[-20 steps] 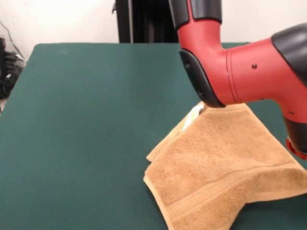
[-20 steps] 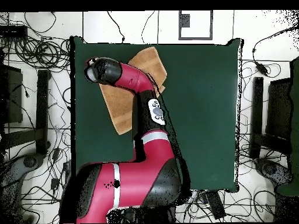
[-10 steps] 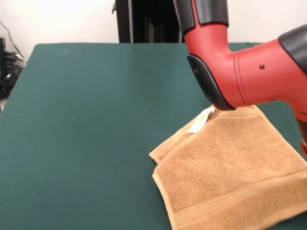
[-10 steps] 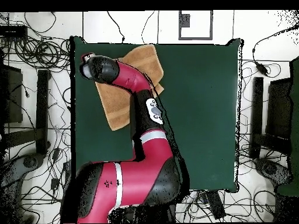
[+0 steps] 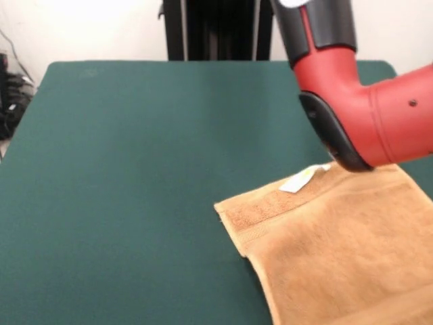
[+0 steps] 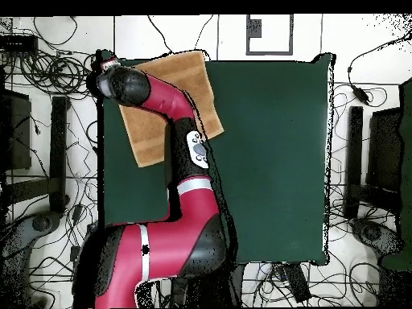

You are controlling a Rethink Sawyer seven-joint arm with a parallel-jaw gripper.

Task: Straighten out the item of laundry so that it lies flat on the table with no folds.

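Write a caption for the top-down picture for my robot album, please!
Red robot arm reaches over an orange towel spread at a corner of the green table.

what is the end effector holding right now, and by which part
It cannot be told: the red and black arm's end effector is out of sight in both views. The tan-orange terry towel lies spread near a corner of the dark green table.

Nubby terry towel [image 5: 338, 250] on matt felt-like table [image 5: 135, 169]; glossy arm [image 5: 379, 115].
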